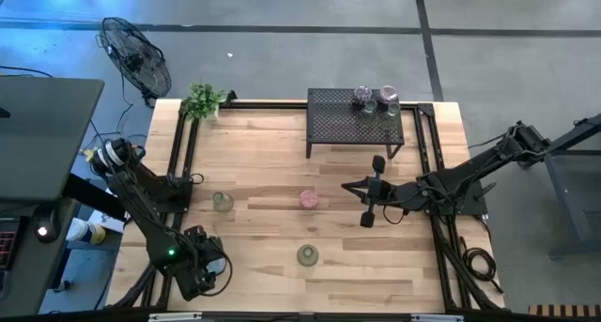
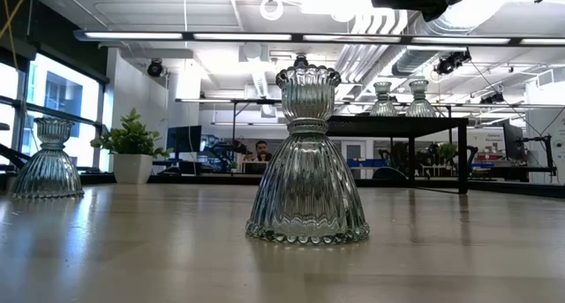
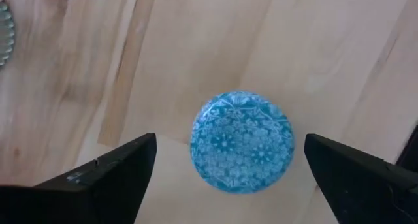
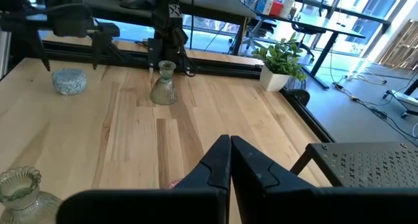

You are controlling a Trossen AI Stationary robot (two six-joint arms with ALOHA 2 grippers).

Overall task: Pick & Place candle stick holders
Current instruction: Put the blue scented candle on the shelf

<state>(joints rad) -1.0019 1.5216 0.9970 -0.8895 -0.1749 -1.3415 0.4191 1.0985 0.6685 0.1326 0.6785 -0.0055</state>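
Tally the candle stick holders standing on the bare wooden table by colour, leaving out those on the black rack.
clear candle stick holder: 1
pink candle stick holder: 1
olive-green candle stick holder: 1
light blue candle stick holder: 1
Total: 4

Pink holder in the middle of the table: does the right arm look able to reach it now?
Probably yes. The right gripper sits just beside the pink holder, with nothing between them and no other holder close by. Its fingers are shut, so they would have to open first.
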